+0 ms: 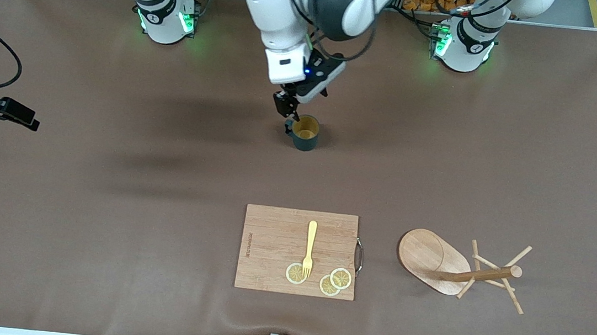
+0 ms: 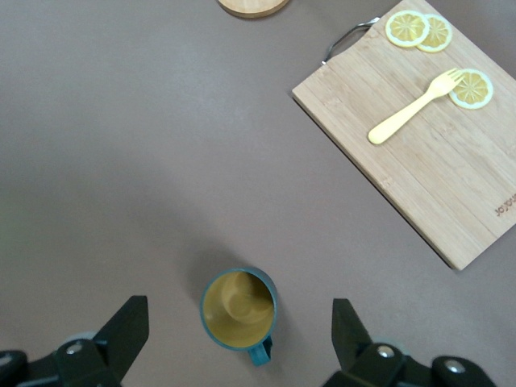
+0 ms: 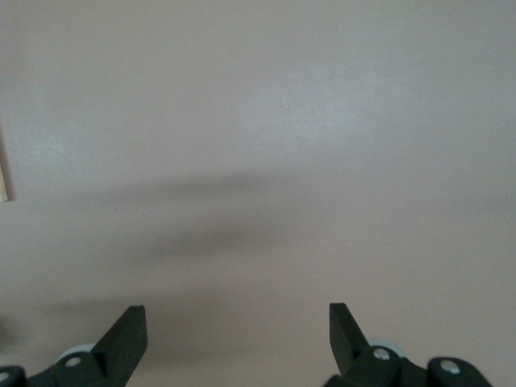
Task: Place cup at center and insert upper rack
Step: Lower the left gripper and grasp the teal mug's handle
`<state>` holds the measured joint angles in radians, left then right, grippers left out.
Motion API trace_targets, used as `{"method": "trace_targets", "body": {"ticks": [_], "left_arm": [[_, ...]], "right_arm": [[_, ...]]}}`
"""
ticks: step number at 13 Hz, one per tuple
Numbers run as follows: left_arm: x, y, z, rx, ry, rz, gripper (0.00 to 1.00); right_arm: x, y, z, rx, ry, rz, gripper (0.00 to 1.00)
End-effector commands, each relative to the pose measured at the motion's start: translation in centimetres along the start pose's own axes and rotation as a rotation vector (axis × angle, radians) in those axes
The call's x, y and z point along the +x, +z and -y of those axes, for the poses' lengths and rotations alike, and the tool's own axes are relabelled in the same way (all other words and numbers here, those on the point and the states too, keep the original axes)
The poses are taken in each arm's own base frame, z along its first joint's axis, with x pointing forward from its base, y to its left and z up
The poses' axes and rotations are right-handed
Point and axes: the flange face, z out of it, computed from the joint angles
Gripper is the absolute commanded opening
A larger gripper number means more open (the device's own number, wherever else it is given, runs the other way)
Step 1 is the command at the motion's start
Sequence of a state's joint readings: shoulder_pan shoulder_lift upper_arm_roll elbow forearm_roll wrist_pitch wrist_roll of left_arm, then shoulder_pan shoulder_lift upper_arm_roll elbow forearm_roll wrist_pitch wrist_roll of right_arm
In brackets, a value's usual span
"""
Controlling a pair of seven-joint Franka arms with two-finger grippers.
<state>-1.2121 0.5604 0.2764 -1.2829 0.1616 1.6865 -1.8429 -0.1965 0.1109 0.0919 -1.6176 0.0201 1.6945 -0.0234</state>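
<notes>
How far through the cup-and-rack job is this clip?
Cup stands upright mid-table, apparently placed. Left claw is open over it, gripping nothing. Right claw waits, open, over bare table. Left to do: the upper rack stands upright beside the cutting board.

The right gripper [image 1: 31, 123] sat at the front view's edge, its arm cut off there, and its own wrist view showed only the finger [image 3: 129, 334] tips. In the left wrist view the upper rack [image 2: 252, 6] was cropped to a sliver of its oval base, and the left gripper [image 2: 240, 334] showed just its fingertips. The cutting board [image 3: 3, 173] was a thin strip at the right wrist view's edge; its printed mark [image 1: 249, 244] was too small to read.
</notes>
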Motion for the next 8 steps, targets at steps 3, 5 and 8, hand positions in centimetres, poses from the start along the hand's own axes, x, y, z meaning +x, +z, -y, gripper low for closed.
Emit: {"method": "trace_targets", "body": {"ticks": [3,5,8], "left_arm": [[-8.8,2.1,-1.8,-0.123,0.081,-0.144,1.0],[-12.7,4.7,-1.5,-0.125,0.121,-0.174,1.0],[-15.7,7.9,-1.3,-0.123,0.132,-0.233,1.0]], "right_arm": [[-0.5,-0.5,0.0,0.016,0.017,0.012,1.0],[-0.5,-0.5,0.0,0.006,0.022,0.018,1.0],[-0.6,-0.4,0.7,0.006,0.023,0.02,1.0]]}}
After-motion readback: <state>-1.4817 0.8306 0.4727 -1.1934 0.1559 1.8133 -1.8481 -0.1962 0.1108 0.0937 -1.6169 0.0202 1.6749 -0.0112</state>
